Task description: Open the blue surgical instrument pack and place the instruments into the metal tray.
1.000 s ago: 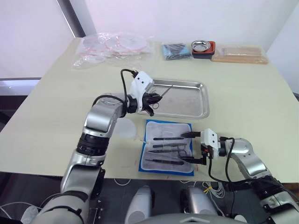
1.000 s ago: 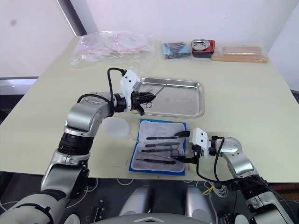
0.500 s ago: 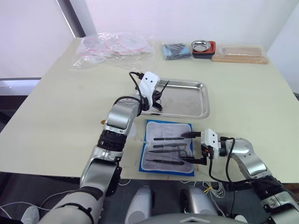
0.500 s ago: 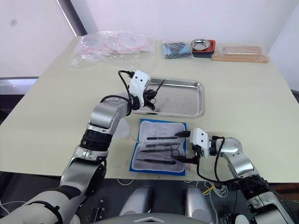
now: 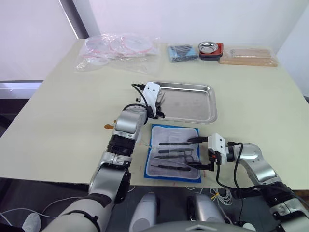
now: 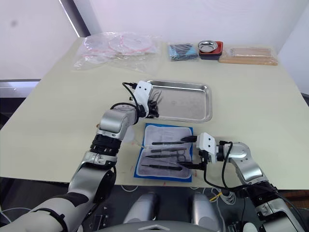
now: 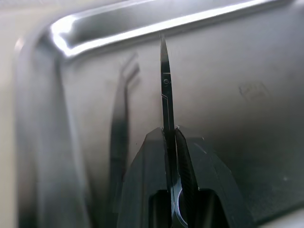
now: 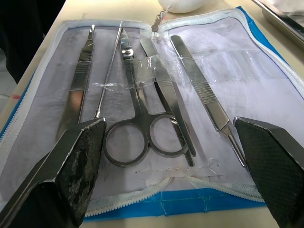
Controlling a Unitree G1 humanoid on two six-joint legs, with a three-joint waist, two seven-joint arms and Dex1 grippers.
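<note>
Beige table [image 5: 58, 106]: left gripper [image 7: 172, 142] pinches slim, stiff, slippery scissors [image 7: 165, 85] mid-shank over metal tray [image 5: 193, 108]; right gripper [image 8: 175, 137] gapes wide at pack's [image 5: 174, 152] 3 o'clock edge.

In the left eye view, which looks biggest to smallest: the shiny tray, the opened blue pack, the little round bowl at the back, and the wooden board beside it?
1. Metal tray.
2. Blue pack, a bit smaller, though it lies nearer the camera, so this order is unsure.
3. Wooden board, farther back.
4. Round bowl, smallest.
</note>
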